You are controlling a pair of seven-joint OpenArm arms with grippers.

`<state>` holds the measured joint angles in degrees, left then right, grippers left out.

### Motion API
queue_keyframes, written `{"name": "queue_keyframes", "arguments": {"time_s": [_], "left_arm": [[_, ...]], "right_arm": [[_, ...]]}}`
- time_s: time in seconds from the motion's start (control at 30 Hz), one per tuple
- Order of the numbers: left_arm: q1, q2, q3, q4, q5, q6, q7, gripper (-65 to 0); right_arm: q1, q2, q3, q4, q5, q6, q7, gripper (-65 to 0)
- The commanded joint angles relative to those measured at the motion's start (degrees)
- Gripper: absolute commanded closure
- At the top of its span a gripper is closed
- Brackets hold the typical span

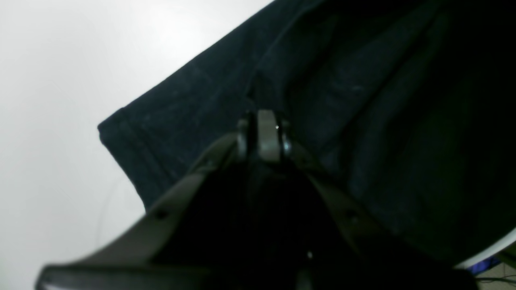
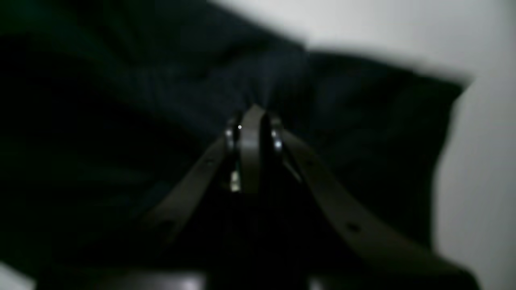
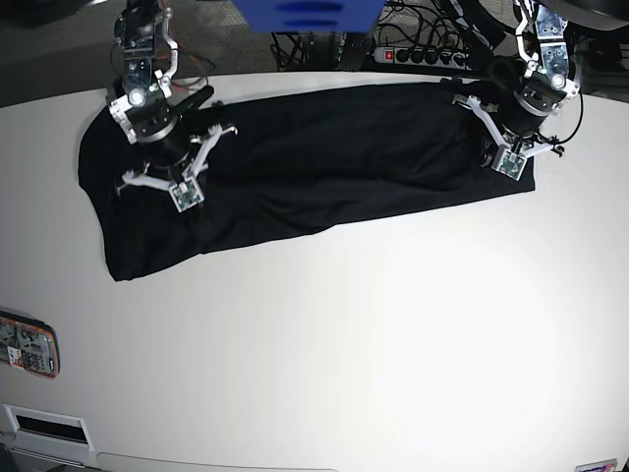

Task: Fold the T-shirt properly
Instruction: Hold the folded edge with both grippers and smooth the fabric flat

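The T-shirt (image 3: 324, 172) was seen spread as a long black band across the far part of the white table (image 3: 344, 354), running from one side of the base view to the other, with its broader, rumpled end at that view's left and a squared-off corner at its right. Nearest the camera, a small red and grey object (image 3: 28, 346) was found at the table's front left edge, well apart from the cloth. Farther back, the right gripper (image 2: 253, 114) was placed over the broad end of the T-shirt; its jaws were seen pressed together with dark cloth gathered at their tips, though the wrist picture was blurred. The left gripper (image 1: 266, 117) was set over the opposite end, near the hemmed corner, its jaws likewise drawn tight together with their tips against a fold of the fabric; whether the cloth was truly pinched between them could not be told with certainty from the dark picture. Beyond the table's far edge, a blue object (image 3: 310, 14) and a power strip (image 3: 423, 55) with tangled cables were visible on the floor.
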<state>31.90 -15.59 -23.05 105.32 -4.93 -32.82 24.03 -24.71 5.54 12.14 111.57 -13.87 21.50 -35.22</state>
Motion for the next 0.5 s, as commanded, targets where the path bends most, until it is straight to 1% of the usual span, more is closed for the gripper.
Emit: {"name": "queue_keyframes", "arguments": {"time_s": [0.0,0.07,0.17,0.23,0.47], "left_arm": [[0.1,-1.0,-0.5,1.1,-0.7,0.2,-1.0,0.0],[1.2,-2.3,-1.7,1.1,-0.8,0.2,-1.0,0.0],[1.5,-2.6,-3.5,2.3,-0.9,0.2,-1.0,0.0],[2.5,-2.5,-4.9,3.6,-0.8,0.2,-1.0,0.0],[3.6,-2.6,-5.2,4.1,-0.7,0.2,-1.0,0.0]], "right_arm": [[-0.6,-0.3,0.2,1.1,-0.6,0.0,1.3,0.0],[-0.6,-1.6,0.3,1.2,-1.9,0.0,1.9,0.0],[-1.9,-2.9,1.4,1.3,-2.5,0.0,2.5,0.0],[-2.3,-2.9,2.1,1.4,-2.5,0.0,3.2,0.0],[-2.3,-2.9,2.9,1.4,-2.5,0.0,3.6,0.0]]}}
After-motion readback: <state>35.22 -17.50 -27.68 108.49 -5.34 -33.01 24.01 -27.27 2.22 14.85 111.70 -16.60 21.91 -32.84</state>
